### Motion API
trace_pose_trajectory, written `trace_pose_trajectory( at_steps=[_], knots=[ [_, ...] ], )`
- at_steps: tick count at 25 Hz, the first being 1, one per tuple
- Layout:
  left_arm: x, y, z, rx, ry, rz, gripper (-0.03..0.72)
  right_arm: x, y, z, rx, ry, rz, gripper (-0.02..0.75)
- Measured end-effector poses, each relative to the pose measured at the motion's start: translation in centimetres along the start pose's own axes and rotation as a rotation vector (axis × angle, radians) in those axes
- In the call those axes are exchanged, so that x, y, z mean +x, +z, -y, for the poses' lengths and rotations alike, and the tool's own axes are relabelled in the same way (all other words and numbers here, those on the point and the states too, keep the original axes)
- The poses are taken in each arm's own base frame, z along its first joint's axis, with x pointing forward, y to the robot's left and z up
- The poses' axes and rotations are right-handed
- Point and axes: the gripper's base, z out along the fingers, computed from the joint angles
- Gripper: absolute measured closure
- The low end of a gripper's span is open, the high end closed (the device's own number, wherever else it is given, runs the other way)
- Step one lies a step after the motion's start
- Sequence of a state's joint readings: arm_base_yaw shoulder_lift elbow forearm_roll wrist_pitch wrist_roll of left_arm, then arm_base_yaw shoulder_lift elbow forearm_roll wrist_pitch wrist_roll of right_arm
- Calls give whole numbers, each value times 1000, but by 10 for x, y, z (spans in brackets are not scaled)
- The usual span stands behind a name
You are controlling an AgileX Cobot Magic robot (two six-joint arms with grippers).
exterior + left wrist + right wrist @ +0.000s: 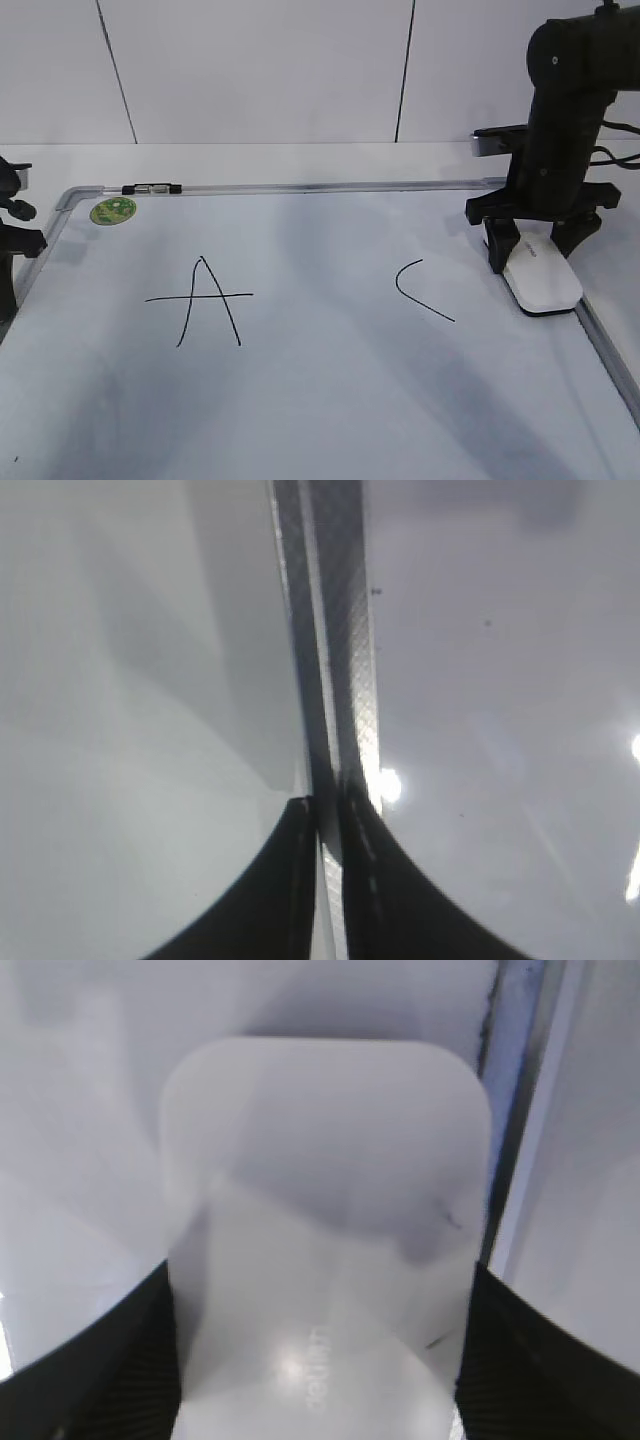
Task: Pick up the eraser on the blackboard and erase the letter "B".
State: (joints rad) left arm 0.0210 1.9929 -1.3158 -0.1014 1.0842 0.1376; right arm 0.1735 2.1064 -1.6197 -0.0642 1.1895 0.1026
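Both fingers of the downward-pointing right claw (535, 250) flank the eraser (541, 276), seemingly clamping it.

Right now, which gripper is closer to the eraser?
Right. The right gripper straddles the eraser at the blackboard's right edge; the left gripper sits over the far left frame.

Robot lab bench, plain white panel walls w/ dark seams, whiteboard (330, 400) laid flat, black robot arm (560, 120)
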Motion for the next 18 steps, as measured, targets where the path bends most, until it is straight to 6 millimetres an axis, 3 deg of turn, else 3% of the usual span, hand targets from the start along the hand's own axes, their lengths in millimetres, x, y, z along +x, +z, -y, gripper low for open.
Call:
trace_pose_trajectory(
  at_steps=[5,10,18],
  knots=[
    [0,0,0,0,0,0,653,0,0,0,0,0,0,186],
    [0,0,0,0,0,-1,653,-1,4,0,6,-3,-8,90],
    [0,0,0,0,1,-2,653,-3,0,0,6,-1,-6,110]
  ],
)
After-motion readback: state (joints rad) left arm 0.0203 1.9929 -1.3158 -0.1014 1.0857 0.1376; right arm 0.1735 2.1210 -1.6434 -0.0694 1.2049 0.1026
